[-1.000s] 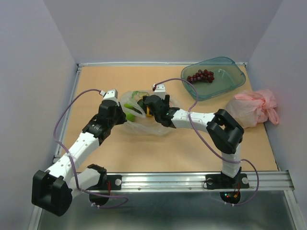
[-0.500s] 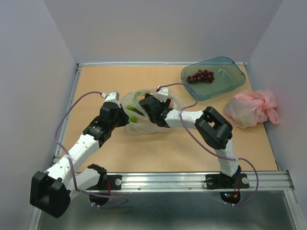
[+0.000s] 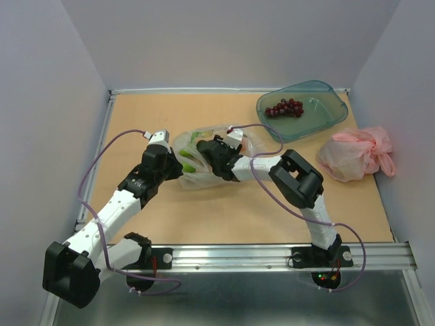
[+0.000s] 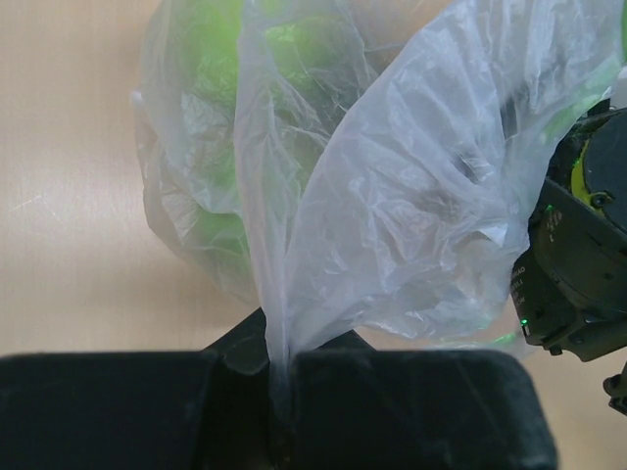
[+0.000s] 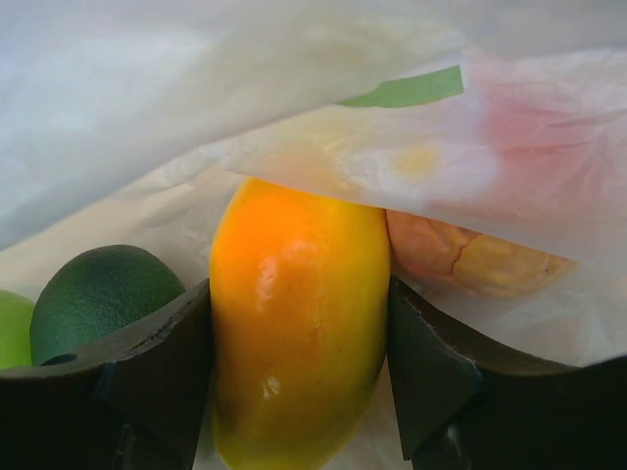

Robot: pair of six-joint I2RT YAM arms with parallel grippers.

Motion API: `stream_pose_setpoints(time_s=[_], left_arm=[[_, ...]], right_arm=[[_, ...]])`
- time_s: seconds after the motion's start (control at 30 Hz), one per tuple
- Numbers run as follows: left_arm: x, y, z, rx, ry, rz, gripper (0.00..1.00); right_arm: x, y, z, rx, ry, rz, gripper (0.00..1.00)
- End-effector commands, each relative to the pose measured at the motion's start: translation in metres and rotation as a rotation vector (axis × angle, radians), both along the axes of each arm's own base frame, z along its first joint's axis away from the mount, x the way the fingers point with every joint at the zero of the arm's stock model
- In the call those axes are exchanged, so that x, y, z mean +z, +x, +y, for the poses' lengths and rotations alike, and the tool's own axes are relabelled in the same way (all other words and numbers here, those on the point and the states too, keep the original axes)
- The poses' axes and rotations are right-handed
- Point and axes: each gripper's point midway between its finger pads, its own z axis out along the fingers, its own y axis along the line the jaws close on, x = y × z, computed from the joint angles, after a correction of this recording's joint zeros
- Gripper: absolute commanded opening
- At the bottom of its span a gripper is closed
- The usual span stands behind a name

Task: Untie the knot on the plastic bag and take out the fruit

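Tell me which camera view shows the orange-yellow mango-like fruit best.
The right wrist view: the mango-like fruit fills the centre, between the fingers of the right gripper under the plastic bag. From the top, gripper and bag hide it. The left wrist view shows only green fruit through the plastic.

The left gripper (image 4: 279, 377) pinches a gathered fold of the plastic bag (image 4: 392, 225) — green fruit (image 4: 211, 59) shows through it.

Pale walls (image 3: 224, 41) round tan table (image 3: 224, 210), prob. wood.
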Motion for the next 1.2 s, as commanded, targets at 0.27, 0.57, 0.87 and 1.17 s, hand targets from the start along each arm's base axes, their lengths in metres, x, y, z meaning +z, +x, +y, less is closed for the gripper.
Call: stream_pose_setpoints(time_s=[0.27,0.57,0.87,1.17], left_arm=[[0.012,0.022,0.014,0.048,0.124,-0.062,0.0],[0.045,0.061,0.024,0.13,0.214,-0.131,0.0],[0.042,0.067,0.036,0.194,0.247,-0.139,0.0],[0.037,0.057,0.047,0.214,0.279,-0.136,0.0]], right_arm=[[0.076,-0.024,-0.001,0.174,0.114,-0.067,0.03],[0.131,-0.071,0.029,0.575,0.2,-0.132,0.0],[0.159,-0.134,0.052,0.995,0.216,-0.204,0.0],[0.236,-0.182,0.049,1.253,0.182,-0.334,0.01]])
